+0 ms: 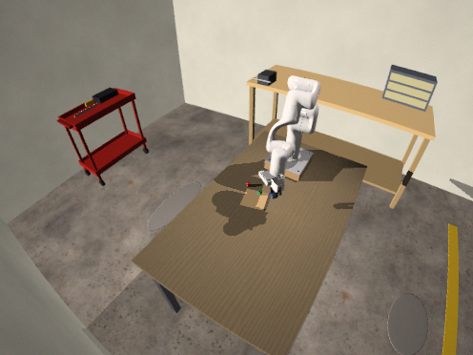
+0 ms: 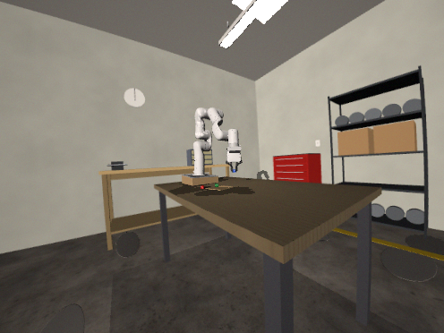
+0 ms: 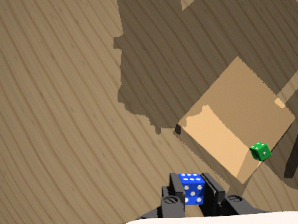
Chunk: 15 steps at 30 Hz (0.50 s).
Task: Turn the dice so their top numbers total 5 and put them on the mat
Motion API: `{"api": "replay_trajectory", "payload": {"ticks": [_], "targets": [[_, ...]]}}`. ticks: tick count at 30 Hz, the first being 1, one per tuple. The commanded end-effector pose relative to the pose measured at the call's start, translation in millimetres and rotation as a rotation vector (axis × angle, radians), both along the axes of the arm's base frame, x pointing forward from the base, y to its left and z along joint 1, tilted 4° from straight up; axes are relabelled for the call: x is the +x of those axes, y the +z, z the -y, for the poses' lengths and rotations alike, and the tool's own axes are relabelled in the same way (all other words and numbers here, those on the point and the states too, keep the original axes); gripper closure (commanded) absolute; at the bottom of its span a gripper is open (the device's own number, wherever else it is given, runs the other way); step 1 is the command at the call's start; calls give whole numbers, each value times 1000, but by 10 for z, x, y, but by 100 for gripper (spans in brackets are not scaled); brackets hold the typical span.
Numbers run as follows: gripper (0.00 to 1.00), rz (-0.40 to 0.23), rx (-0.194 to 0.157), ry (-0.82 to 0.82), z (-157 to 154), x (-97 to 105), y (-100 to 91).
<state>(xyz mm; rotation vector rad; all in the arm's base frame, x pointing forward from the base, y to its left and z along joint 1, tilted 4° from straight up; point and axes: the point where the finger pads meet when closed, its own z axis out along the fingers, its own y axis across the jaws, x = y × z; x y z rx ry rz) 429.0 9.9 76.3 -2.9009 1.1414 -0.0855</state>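
Note:
My gripper (image 3: 187, 188) is shut on a blue die (image 3: 192, 188) and holds it well above the table, just off the near edge of the tan mat (image 3: 240, 119). The held die also shows in the top view (image 1: 273, 195) and in the exterior view (image 2: 234, 170). A green die (image 3: 261, 152) sits on the mat near its edge; it shows in the top view (image 1: 259, 192) too. A red die (image 1: 248, 183) lies on the table beside the mat, outside it, and is out of the wrist view.
The arm's base block (image 1: 290, 165) stands just behind the mat. A wooden workbench (image 1: 343, 102) stands behind the table, a red cart (image 1: 102, 131) to the left. The arm's shadow falls across the mat and table.

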Motion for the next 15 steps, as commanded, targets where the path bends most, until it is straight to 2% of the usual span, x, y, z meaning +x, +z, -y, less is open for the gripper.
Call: {"api": "replay_trajectory", "payload": {"ticks": [1,9,15], "targets": [[85,3,0,0,0,11,24],[85,3,1,-17,-2,13,24],[85,3,9,-146,-19,26,20]]}}
